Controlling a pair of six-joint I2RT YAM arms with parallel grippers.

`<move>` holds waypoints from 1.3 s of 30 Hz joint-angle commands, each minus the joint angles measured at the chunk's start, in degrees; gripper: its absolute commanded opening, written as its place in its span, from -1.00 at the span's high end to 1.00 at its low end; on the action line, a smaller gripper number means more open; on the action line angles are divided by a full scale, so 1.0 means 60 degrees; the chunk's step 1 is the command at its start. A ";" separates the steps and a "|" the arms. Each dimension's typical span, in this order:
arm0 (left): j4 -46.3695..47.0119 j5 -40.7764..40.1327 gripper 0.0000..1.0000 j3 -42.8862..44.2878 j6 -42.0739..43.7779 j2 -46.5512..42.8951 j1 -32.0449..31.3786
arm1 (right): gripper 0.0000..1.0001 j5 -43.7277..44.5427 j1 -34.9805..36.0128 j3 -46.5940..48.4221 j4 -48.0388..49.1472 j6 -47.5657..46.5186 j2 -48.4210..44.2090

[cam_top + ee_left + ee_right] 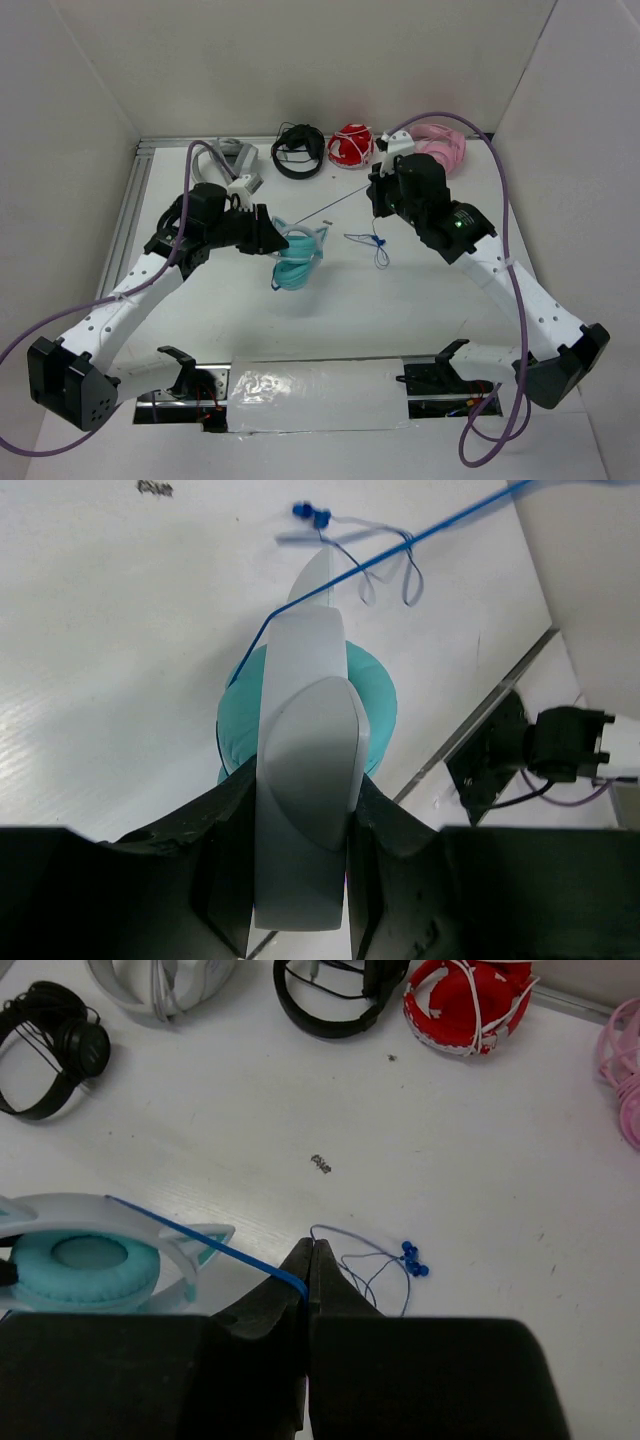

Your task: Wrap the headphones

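two hands are on the same thing. the left hand (300, 825) is clamped on the pale headband of the headphones (297, 262), which are left of centre in the top view with the teal cups toward the bottom of the frame. the right hand (308, 1260) is pinched tight on the thin blue cable (330, 210), which runs taut in a straight line from the headband up to that hand, right of centre. the cable's loose end (378, 245) lies in small loops on the surface (400, 310), just below the right hand. along the back edge, at the top of the frame, grey headphones (237, 158), black headphones (298, 150), red headphones (351, 146) and pink headphones (440, 145) sit in a row, well apart from the teal pair. bare surface lies open between the arms in the lower middle. walls close in at left, right and behind.
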 commanded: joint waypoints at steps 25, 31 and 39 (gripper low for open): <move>0.2351 -0.1207 1.00 0.0570 -0.3042 -0.0283 0.2013 | 1.00 0.1244 0.2699 -0.2431 0.0959 0.2337 -0.2835; 0.2982 -0.0633 1.00 -0.0777 -0.1577 -0.1907 0.2174 | 1.00 0.1912 0.0975 -0.2048 0.0459 0.2836 -0.3097; 0.4256 0.1271 1.00 -0.2244 -0.0405 -0.3141 0.2321 | 1.00 0.0272 -0.0759 -0.1872 0.0385 0.2616 -0.2951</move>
